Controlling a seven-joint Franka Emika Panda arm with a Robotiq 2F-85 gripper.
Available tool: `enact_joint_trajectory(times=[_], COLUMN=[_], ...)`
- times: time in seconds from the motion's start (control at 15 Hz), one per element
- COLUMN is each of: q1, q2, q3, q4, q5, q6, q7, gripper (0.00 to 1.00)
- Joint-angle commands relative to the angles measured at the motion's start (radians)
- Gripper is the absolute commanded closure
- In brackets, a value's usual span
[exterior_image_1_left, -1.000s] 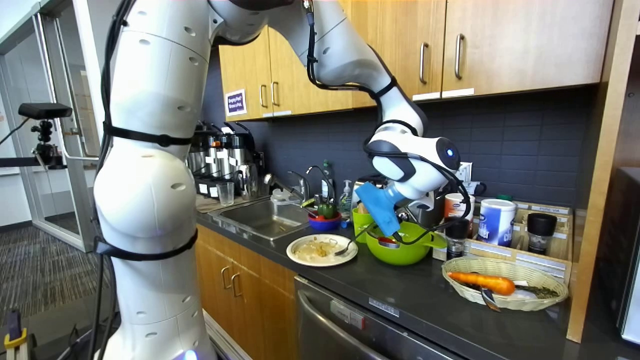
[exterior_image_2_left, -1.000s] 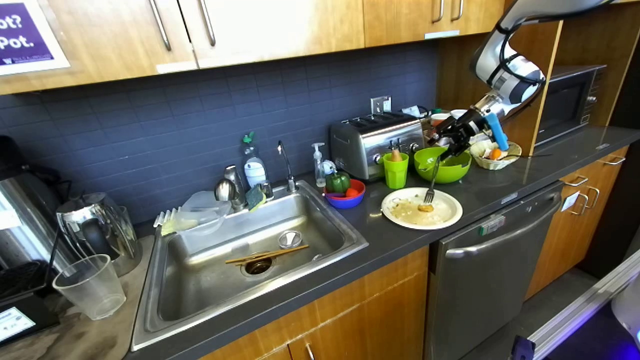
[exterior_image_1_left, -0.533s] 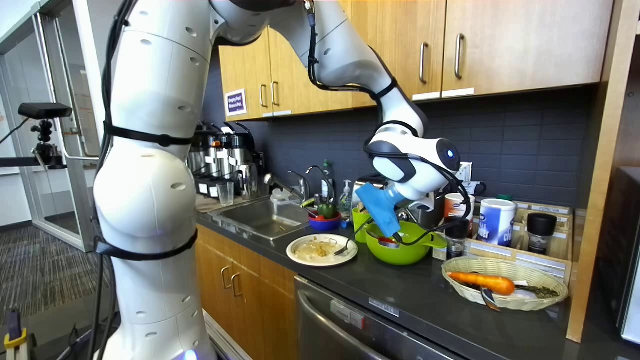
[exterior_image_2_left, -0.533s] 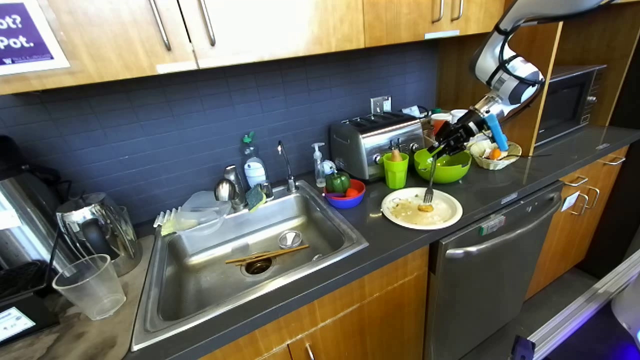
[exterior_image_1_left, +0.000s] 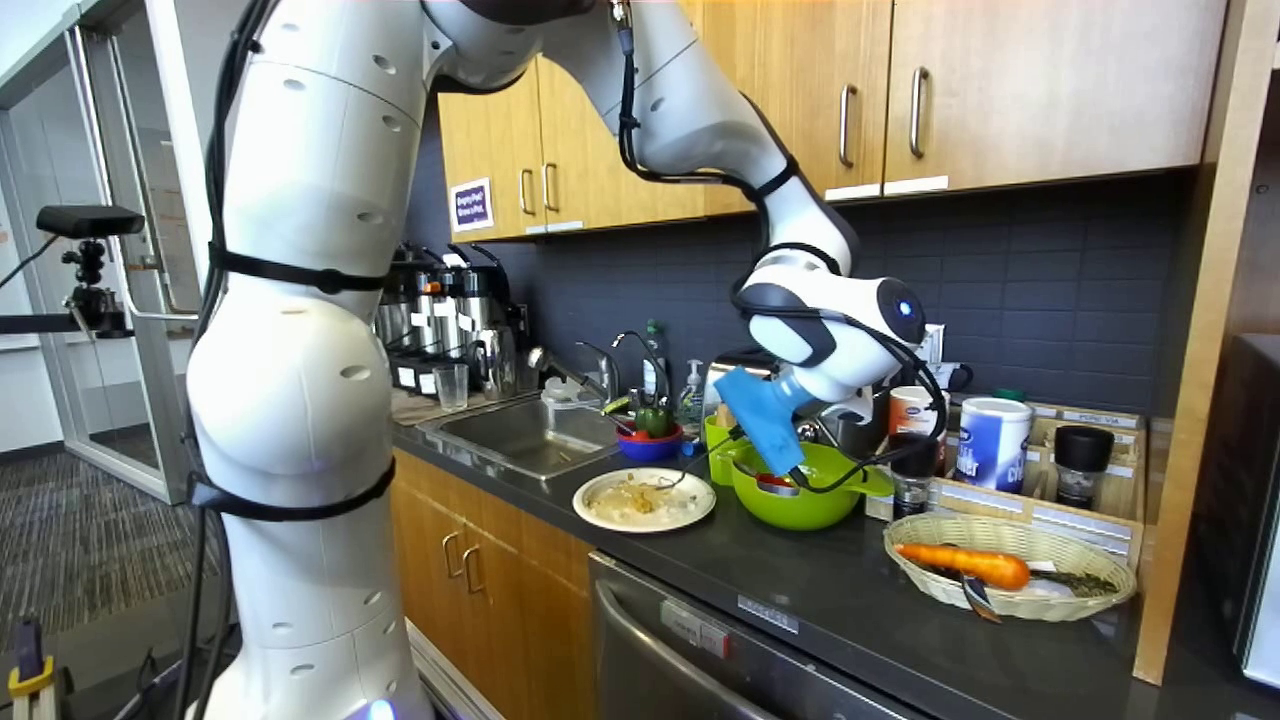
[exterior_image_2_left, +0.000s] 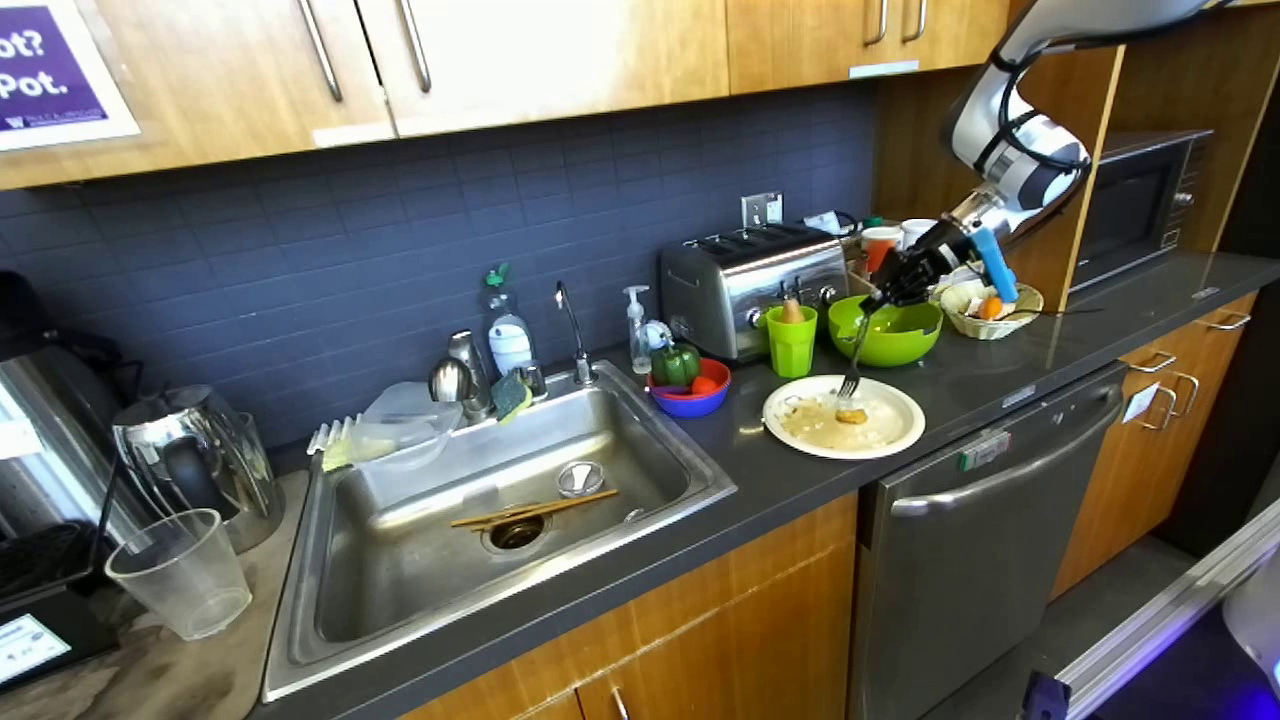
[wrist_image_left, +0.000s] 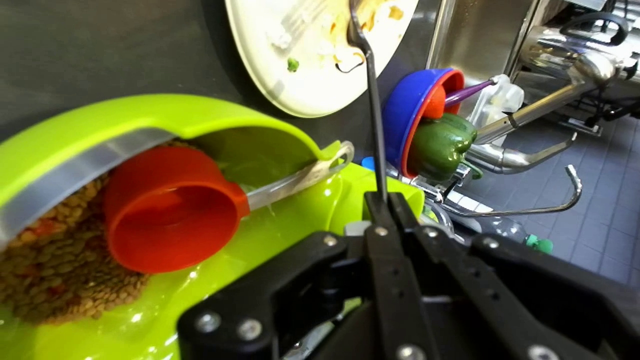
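Your gripper (wrist_image_left: 385, 200) has its jaws closed almost fully, fingers pressed together with only the slim handle of the fork (wrist_image_left: 376, 107) pinched between them; the handle's end disappears among the fingers, out of your sight. In the wrist view that fork runs from the fingertips toward twelve o'clock, across the white plate (wrist_image_left: 272, 75), which lies at eleven; both are cut off by the top edge, so you lose the tines there. In an exterior view the fork slants from your gripper toward seven o'clock, tines over the plate beside a small browned piece of food (exterior_image_2_left: 851, 416); whether they touch the plate, you cannot tell, and the dark fingers blur into one black shape. The blue cover (exterior_image_1_left: 765, 415) on the wrist hides the jaws from you in an exterior view, leaving just a thin stretch of fork toward eight o'clock. At nine in the wrist view, you see the green bowl (wrist_image_left: 100, 117), cropped at the left and bottom, with a red measuring cup (wrist_image_left: 170, 220) on brown lentil-like grains (wrist_image_left: 55, 270); at one o'clock a green pepper (wrist_image_left: 442, 145) sits in nested blue and red bowls (wrist_image_left: 405, 105).
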Motion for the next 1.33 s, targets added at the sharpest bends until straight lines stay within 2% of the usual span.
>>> enact_joint_trajectory(times=[0.0,0.53,0.87,1.27], q1=[-0.004,0.023,0.038,0.077], q2=[0.003,-0.105,-0.195,-0.357], q3=[-0.001,0.006,0.015,0.038], q4=[0.008,-0.052,-0.104,-0.267], q5=[0.011,0.013,0.0,-0.013], q6=[0.005,0.156,0.186,0.355], q7=[0.008,-0.027,-0.026,-0.07], gripper=[0.99,0.99,0.99,0.99])
